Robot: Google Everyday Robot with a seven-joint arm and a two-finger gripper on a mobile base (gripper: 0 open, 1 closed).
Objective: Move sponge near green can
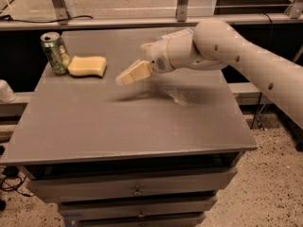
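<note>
The pale yellow sponge lies flat on the grey table at the back left. Its left end touches or nearly touches the green can, which stands upright at the table's back left corner. My gripper hovers above the table's middle, a short way right of the sponge and apart from it, pointing left and down. It holds nothing. The arm reaches in from the right.
The table has drawers under its front edge. A white rounded object sits beyond the left edge. A rail with metal posts runs behind the table. Speckled floor lies to the right.
</note>
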